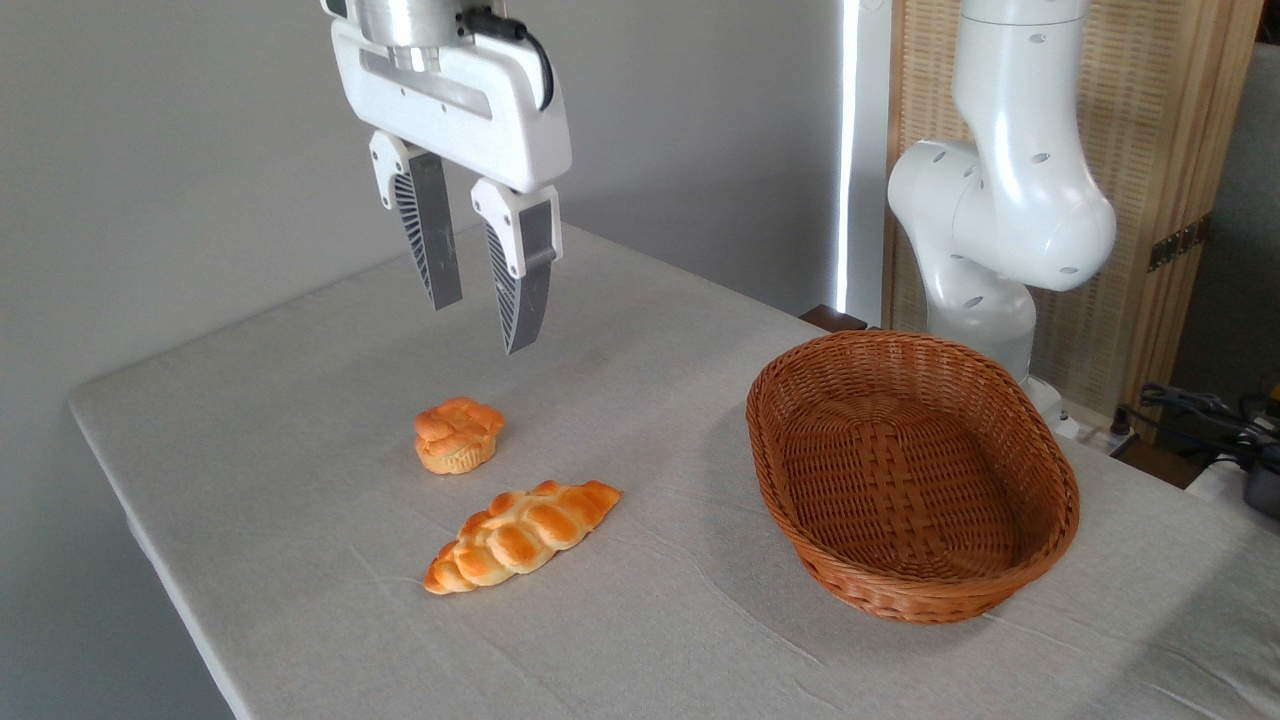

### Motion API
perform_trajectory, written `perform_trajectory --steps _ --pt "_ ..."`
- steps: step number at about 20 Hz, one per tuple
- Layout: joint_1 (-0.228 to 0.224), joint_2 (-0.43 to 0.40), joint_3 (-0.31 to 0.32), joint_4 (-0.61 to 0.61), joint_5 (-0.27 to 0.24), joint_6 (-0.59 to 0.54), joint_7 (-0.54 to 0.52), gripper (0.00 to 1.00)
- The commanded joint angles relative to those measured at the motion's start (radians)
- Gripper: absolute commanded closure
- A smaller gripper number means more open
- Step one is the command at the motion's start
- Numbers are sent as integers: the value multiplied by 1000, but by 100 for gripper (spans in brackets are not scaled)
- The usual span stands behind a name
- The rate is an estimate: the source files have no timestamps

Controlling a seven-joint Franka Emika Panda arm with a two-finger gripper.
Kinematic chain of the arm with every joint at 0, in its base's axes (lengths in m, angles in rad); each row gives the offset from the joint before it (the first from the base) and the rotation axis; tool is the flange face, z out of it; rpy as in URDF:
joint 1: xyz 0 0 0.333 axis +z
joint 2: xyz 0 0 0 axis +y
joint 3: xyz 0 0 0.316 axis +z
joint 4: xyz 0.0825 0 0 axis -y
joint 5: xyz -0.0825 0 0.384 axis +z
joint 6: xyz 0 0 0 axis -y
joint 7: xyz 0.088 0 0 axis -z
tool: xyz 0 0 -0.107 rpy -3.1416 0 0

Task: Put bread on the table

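Already the bread (522,535) lies flat on the desk (300,420), left of the basket (912,475) and well apart from it, its long axis slanting from lower left to upper right. The bun (459,435) sits just behind the bread, farther from the basket, close to the loaf but not touching it. The basket itself is empty.

The pincer (483,298) hangs in the air above the bun, released, its two ribbed fingers (428,230) parted and holding nothing. It points downward with a slight tilt and is clear of everything on the desk.

Judged from this layout, the task looks done or nearly so: the loaf rests on the cloth, outside the basket, and nothing grips it. What remains is likely a clean retreat. To do that well, the arm (1000,210) should rise straight up before swinging toward the basket side, so the fingertips do not brush the bun or nudge the loaf. Keeping the fingers spread during the lift avoids snagging the wrinkled cloth. The bread lies well in from the desk's near edge, so it is unlikely to roll or slide off.
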Motion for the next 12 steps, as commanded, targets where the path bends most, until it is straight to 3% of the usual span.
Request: perform_trajectory --steps 1,2,12 --pt "68 38 -66 49 4 -30 -22 0" --pt "90 38 -84 49 17 -28 -27 0" --pt "107 34 -87 43 50 -27 -23 0"
